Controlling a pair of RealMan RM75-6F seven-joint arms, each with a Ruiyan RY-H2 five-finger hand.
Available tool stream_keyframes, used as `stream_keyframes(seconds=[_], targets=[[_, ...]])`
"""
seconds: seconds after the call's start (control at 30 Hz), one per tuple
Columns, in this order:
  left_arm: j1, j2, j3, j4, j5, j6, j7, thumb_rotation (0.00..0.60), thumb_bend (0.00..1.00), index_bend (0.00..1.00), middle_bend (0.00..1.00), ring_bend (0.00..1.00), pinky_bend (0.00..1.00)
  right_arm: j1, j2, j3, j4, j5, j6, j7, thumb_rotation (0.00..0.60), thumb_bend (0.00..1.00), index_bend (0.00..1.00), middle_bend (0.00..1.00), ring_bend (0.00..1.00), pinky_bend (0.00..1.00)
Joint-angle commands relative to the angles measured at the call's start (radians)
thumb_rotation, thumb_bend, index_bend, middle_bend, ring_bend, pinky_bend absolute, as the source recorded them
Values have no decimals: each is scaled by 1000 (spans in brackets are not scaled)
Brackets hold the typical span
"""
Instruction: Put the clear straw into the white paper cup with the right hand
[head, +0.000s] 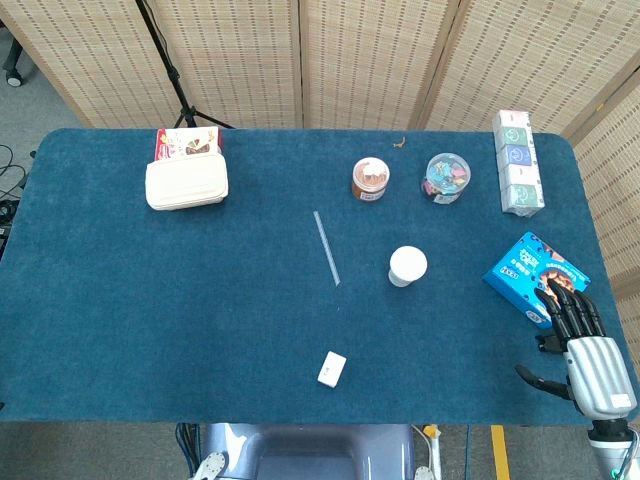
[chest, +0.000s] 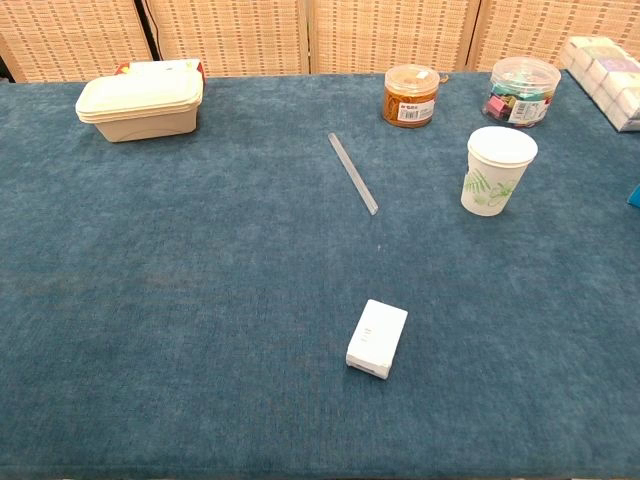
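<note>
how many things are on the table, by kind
straw: 1
paper cup: 1
lidded jars, one brown, one clear with coloured bits: 2
boxes and packs, cream food box, red pack behind it, small white box, blue box, white row pack: 5
total: 9

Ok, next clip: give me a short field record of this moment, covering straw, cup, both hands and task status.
straw: clear plastic straw lying flat on the blue table cloth, untouched
cup: white paper cup upright, to the right of the straw, apart from it
right hand: right hand at the table's near right corner, fingers spread, holding nothing, beside a blue snack box
left hand: not in view
status: straw not yet picked up
</note>
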Motion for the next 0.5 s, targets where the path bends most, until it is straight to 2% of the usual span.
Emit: stream_keyframes(seconds=[0.03,0.3,0.5], targets=[[0,1,0,-1,0,1,-1,600,0,0,0,0,0,3,-1,1,1,4,-6,-1,600,0,5,0,0,0],[5,1,-1,-1,1,11,-5,600,0,0,0,0,0,45,8,42,-24,73,-68,-28,600,0,6,0,0,0],[6,3,-2,-1,-1,13,-13,600,0,0,0,0,0,147,43,126,-96,182,-193,-104,600,0,7,0,0,0]])
